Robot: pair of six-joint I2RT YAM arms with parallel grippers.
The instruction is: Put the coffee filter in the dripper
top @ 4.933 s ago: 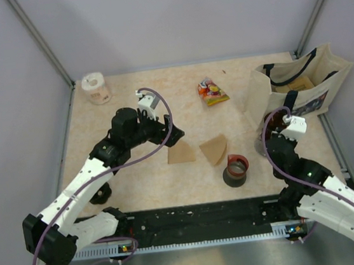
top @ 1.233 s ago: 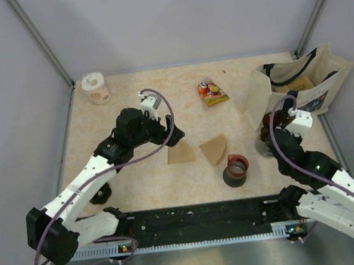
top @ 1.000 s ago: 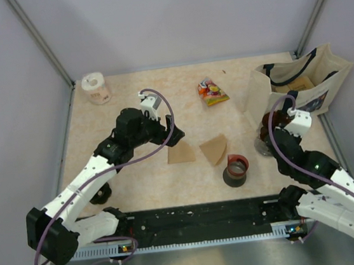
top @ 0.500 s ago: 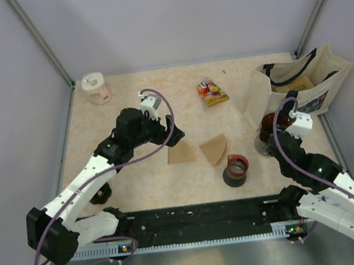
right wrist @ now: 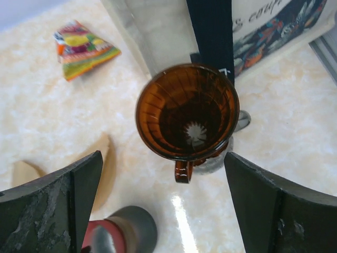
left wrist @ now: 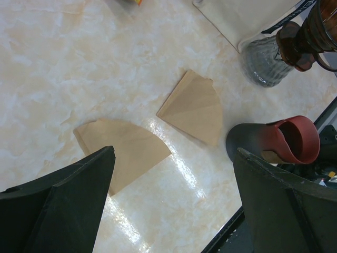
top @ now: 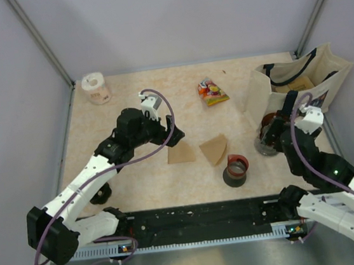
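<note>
Two brown paper coffee filters lie flat mid-table, one [top: 180,153] [left wrist: 124,150] to the left and one [top: 214,149] [left wrist: 195,105] to the right. My left gripper [top: 172,137] [left wrist: 174,200] hovers open well above the table near the left filter, nothing between its fingers. The translucent brown dripper [top: 269,124] [right wrist: 187,110] sits upright on a clear glass cup [top: 267,146] [right wrist: 240,121], empty, its handle toward my right gripper. My right gripper [top: 280,135] [right wrist: 163,205] is open above the dripper, apart from it and holding nothing.
A black cup with a red rim [top: 235,169] [right wrist: 118,232] stands near the front, between filters and dripper. A canvas tote bag [top: 300,86] leans behind the dripper. A snack packet [top: 211,92] and a paper roll [top: 97,88] lie at the back.
My right gripper has opened, let go of the dripper and risen. The dripper stays on the glass cup. The left arm has not moved.
</note>
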